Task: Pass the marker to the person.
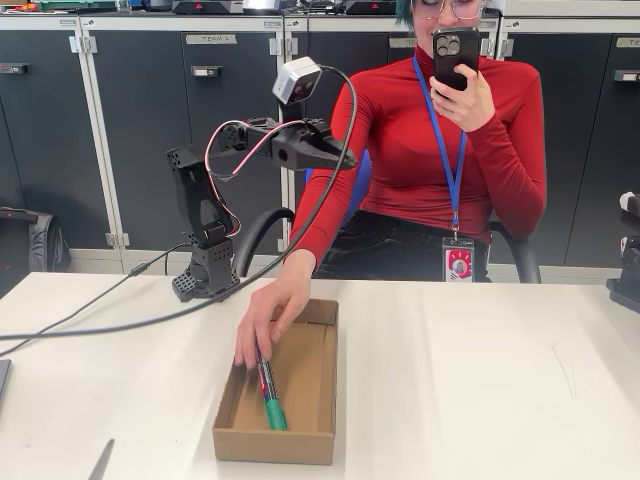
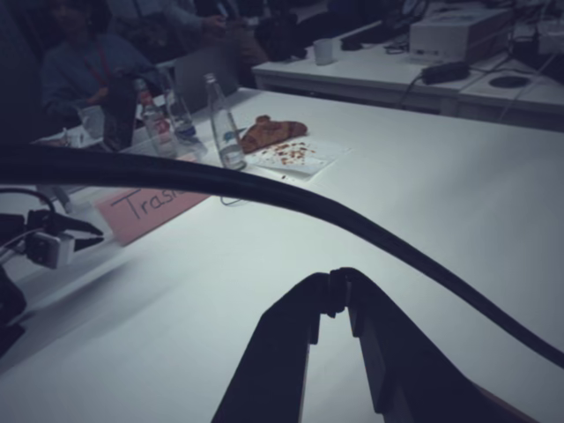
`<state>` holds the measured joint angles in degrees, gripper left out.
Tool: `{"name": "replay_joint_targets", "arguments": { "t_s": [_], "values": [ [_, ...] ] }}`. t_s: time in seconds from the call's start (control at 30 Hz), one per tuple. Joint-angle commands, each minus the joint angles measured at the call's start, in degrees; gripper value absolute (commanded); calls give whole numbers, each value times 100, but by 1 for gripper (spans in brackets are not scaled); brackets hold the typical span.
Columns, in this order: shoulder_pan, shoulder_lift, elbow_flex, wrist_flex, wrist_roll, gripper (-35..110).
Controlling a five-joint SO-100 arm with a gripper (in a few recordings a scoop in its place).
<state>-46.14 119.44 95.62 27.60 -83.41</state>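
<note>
Marker (image 1: pixel 268 392), green cap, lying in the cardboard box (image 1: pixel 305 425) under the person's hand (image 1: pixel 262 325); gripper (image 2: pixel 337 295) empty, tips pressed together, raised well above; advice: wait for the hand, spread jaws, descend along the barrel.

One marker (image 1: pixel 268 392), one cardboard box (image 1: pixel 300 440), one person (image 1: pixel 430 150) with one phone (image 1: pixel 455 52), one robot arm (image 1: pixel 215 215); in the wrist view three bottles (image 2: pixel 227 123), one croissant (image 2: pixel 271 132), one pink sign (image 2: pixel 150 210), one cup (image 2: pixel 323 51)
</note>
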Motion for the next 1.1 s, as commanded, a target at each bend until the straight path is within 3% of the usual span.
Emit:
{"name": "replay_joint_targets", "arguments": {
  "t_s": [0.0,0.4,0.83,0.93,1.07],
  "values": [
    [510,492,325,-141,492,-5],
    [1731,2874,3586,-932,2197,-5],
    [2760,5414,7392,-1863,3182,-5],
    [2909,5634,7778,-1591,3437,-5],
    [2979,6073,7910,-369,3753,-5]
  ]
}}
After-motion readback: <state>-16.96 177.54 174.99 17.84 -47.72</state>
